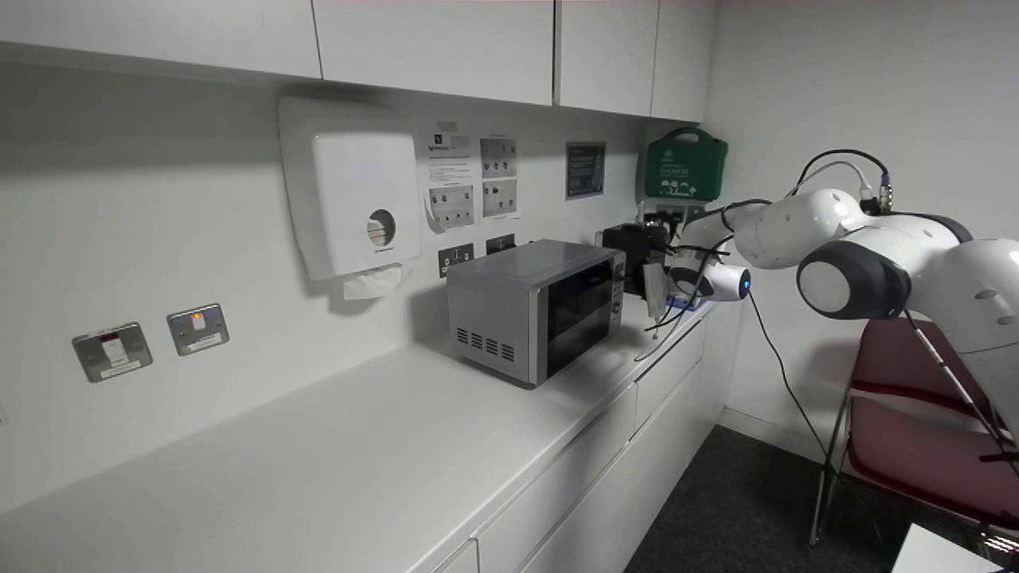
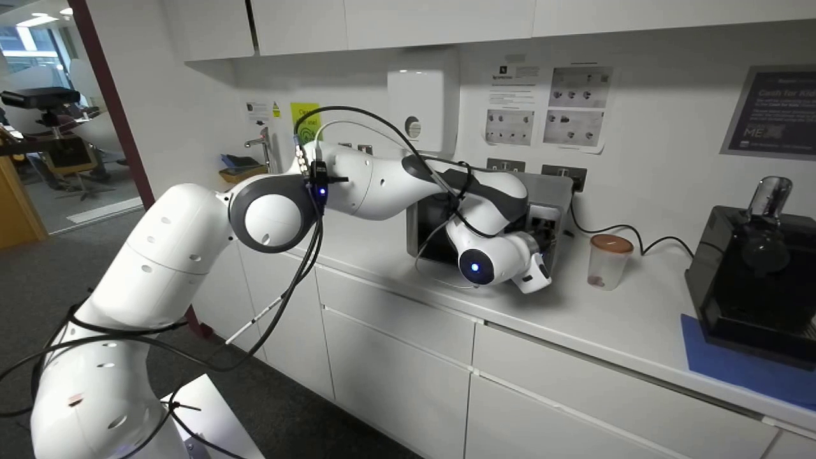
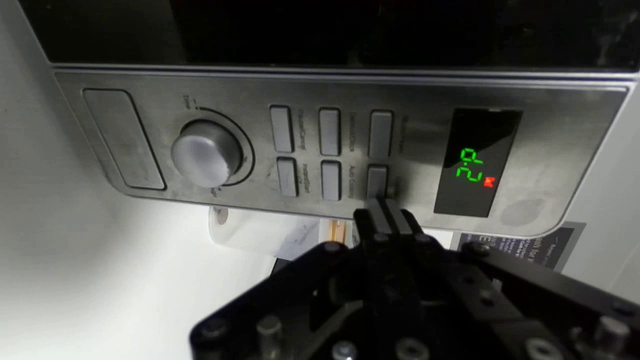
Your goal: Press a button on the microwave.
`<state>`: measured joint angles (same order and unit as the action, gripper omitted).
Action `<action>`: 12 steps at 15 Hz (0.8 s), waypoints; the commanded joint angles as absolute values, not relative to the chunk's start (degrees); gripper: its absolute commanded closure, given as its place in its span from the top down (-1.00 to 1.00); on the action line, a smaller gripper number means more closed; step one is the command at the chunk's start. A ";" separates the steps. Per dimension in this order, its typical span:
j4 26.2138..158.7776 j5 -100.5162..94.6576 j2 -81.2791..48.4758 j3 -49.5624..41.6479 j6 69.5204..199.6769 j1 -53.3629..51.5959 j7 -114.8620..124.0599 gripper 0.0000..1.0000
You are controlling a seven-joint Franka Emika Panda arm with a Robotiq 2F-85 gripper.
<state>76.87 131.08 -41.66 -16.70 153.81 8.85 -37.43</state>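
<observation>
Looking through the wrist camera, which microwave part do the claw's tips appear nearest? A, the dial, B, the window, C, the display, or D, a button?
D: in the wrist view, the shut claw has its tips at the lower end of a button; whether they touch is unclear.

An office kitchenette: a counter (image 1: 318, 461) with a microwave (image 1: 493, 306), a tap (image 2: 266, 148), cupboards (image 1: 438, 48) above, a towel dispenser (image 1: 350, 191), first-aid kit (image 1: 685, 165) and notices (image 1: 450, 171) on the wall (image 1: 159, 239) (and, past a dark red frame (image 2: 111, 95), a swivel chair (image 2: 70, 158)).
</observation>
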 commanded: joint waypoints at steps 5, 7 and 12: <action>72.75 132.08 -45.25 -16.52 151.44 9.78 -38.40 -1.00; 73.66 132.35 -44.77 -16.54 149.75 9.88 -40.24 -1.00; 75.24 132.28 -43.71 -16.30 148.11 10.00 -43.11 -1.00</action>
<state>75.24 131.08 -43.64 -16.71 151.72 9.99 -40.34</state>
